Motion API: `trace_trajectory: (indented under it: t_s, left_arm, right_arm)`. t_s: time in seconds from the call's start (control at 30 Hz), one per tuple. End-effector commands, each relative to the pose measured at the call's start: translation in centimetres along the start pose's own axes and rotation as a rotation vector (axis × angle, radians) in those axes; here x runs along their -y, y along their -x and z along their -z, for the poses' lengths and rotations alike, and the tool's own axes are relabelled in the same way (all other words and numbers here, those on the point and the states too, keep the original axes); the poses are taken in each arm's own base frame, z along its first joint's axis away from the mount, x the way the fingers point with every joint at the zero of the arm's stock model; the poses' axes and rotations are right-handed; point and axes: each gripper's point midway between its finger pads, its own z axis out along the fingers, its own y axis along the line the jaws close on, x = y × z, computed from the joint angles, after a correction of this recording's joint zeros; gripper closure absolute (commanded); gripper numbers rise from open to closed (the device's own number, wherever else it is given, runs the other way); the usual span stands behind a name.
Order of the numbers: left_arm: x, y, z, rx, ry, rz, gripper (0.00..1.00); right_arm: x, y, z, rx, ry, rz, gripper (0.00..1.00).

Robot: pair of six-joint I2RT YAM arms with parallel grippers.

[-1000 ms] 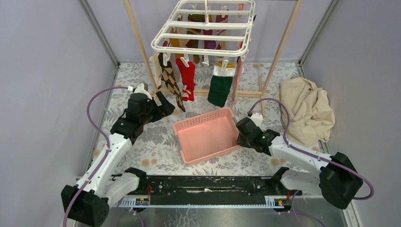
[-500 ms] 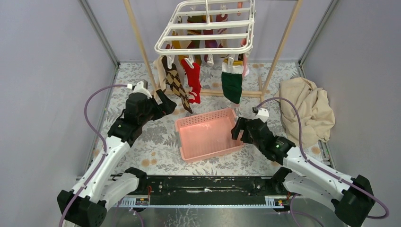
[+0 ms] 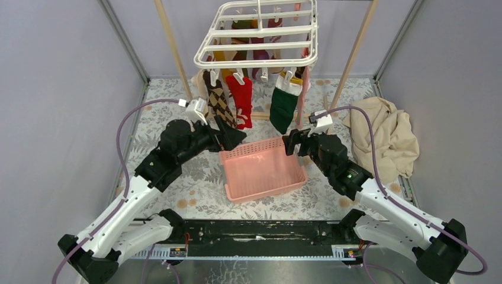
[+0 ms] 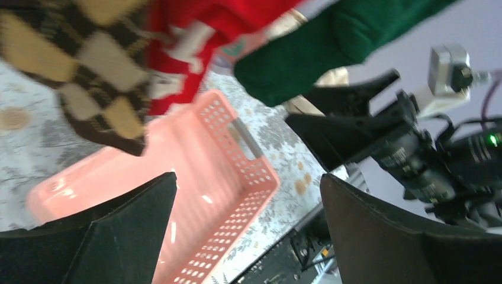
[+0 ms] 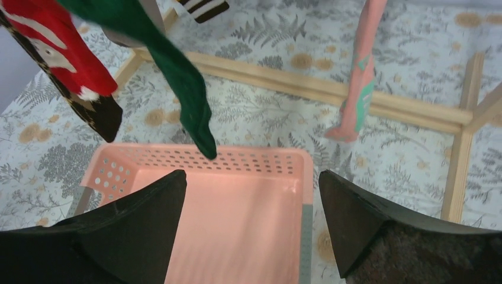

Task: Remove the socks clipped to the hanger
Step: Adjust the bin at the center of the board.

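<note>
Right, the white plastic drying hanger (image 3: 263,29) hangs high at the back, between the posts of the wooden rail frame (image 3: 171,47), and its clips carry the socks. Along its near edge I can pick out a brown-and-tan argyle sock (image 3: 218,102), a red sock (image 3: 241,102) just beside it, a green sock with a white cuff (image 3: 283,109) further right, and a pale pink sock (image 3: 299,100) just past that one. More socks hang toward the back, too bunched for me to sort out.

My left claw (image 3: 232,136) is raised at the far left corner of the pink perforated plastic basket (image 3: 263,174), close under the toes of the argyle and red socks. Its fingers are spread wide and grip nothing. From the left wrist, the argyle toe hangs just above the left finger, though I cannot tell whether they touch.

My right claw (image 3: 297,142) sits at the basket's far right corner, beside and below the green sock's toe. It too is spread wide and grips nothing. From the right wrist, that green toe dangles over the basket's far rim.

The basket rests on the floral-patterned table (image 3: 177,171) between my two arms. A crumpled beige cloth (image 3: 385,136) lies on the right, well apart from the basket.
</note>
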Motion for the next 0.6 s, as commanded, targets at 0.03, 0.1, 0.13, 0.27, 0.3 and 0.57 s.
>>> trace_trajectory:
  t_s: [0.03, 0.1, 0.13, 0.27, 0.3, 0.57]
  left_arm:
    - [5.1, -0.2, -1.0, 0.068, -0.148, -0.048, 0.01]
    - [6.4, -1.2, -2.2, 0.075, -0.165, -0.086, 0.01]
    - [6.9, -1.6, -2.9, 0.075, -0.161, -0.113, 0.01]
    - [8.7, -2.8, -5.5, 0.086, -0.184, -0.199, 0.01]
    - [8.7, -2.8, -6.1, 0.092, -0.180, -0.205, 0.01]
    - [8.4, -3.7, -9.1, 0.067, -0.187, -0.249, 0.01]
  right_arm:
    - [-1.0, 7.4, 0.4, 0.191, 0.028, 0.055, 0.10]
    - [-1.2, 8.3, 0.5, 0.209, 0.041, 0.072, 0.10]
    - [-1.3, 8.8, 0.4, 0.216, 0.047, 0.076, 0.11]
    - [-1.7, 10.4, -0.1, 0.245, 0.082, 0.090, 0.11]
    - [-1.6, 10.7, -0.4, 0.251, 0.078, 0.096, 0.11]
    - [0.4, 12.2, -2.6, 0.265, 0.163, 0.029, 0.16]
